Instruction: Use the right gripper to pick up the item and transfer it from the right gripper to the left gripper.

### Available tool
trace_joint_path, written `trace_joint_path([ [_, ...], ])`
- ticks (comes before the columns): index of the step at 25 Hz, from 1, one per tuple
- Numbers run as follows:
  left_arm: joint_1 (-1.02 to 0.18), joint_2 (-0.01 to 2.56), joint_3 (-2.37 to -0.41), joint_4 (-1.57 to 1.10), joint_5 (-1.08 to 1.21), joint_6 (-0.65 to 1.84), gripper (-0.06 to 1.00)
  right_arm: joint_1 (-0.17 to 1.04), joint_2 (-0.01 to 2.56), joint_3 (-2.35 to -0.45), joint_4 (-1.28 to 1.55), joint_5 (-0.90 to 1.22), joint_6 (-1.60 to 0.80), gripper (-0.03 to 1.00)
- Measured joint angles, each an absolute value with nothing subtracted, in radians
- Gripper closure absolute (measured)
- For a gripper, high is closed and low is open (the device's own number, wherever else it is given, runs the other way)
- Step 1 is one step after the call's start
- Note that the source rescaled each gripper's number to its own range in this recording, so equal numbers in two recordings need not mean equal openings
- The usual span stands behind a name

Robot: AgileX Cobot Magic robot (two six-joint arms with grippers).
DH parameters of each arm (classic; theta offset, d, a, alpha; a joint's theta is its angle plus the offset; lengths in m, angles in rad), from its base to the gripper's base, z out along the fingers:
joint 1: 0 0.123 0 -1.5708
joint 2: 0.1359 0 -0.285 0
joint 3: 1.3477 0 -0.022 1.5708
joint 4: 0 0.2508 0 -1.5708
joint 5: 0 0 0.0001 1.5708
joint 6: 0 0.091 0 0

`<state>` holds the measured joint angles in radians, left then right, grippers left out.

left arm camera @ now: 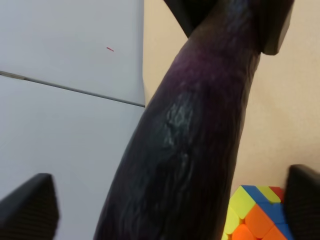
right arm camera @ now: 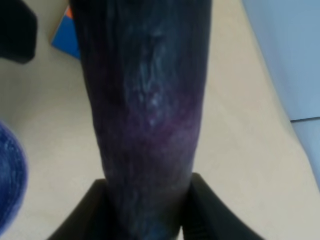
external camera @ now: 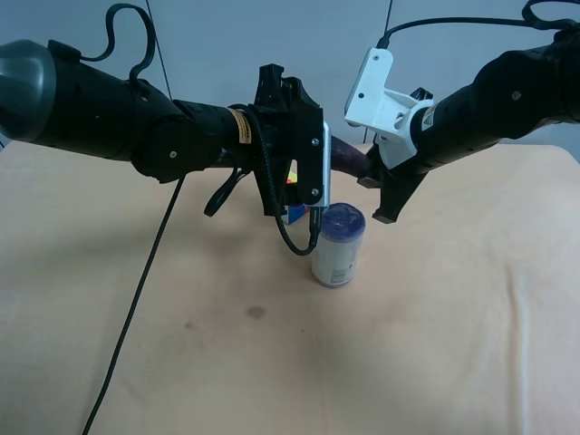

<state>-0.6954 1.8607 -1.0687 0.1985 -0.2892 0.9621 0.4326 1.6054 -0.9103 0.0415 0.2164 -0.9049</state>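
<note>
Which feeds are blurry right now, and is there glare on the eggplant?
Right wrist view: eggplant soft, too close, with pale sheen midway. Left wrist view: eggplant slightly sharper, faint sheen; puzzle cube fairly clear. Exterior high view: evenly lit, can casts only soft shadow.

Beige tabletop (external camera: 453,362), pale grey-blue wall (external camera: 227,36) behind it, soft even light

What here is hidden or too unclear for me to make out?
- Eggplant: exterior high view, mostly behind the yellow-banded arm; ends cut off in wrist views.
- Puzzle cube: left wrist view, cut by the edge and the eggplant.
- Can: exterior high view, label too small to read.
</note>
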Motion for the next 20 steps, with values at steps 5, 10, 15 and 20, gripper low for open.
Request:
trace_joint_path([
  [5,-0.695,1.861,-1.069,0.199,-0.281,0.963,0.89,0.433,1.605,-0.910,0.041,0.220,-0.905,0.97],
  [10,-0.695,1.861,-1.070,0.199,-0.265,0.966,0.93,0.433,1.605,-0.910,0.041,0.225,-0.909,0.97],
  [15,-0.695,1.861,-1.071,0.199,-0.257,0.966,0.93,0.433,1.605,-0.910,0.041,0.226,-0.912,0.97],
  [20,-0.695,1.861,-1.071,0.199,-0.256,0.966,0.93,0.433,1.605,-0.910,0.041,0.227,-0.912,0.97],
])
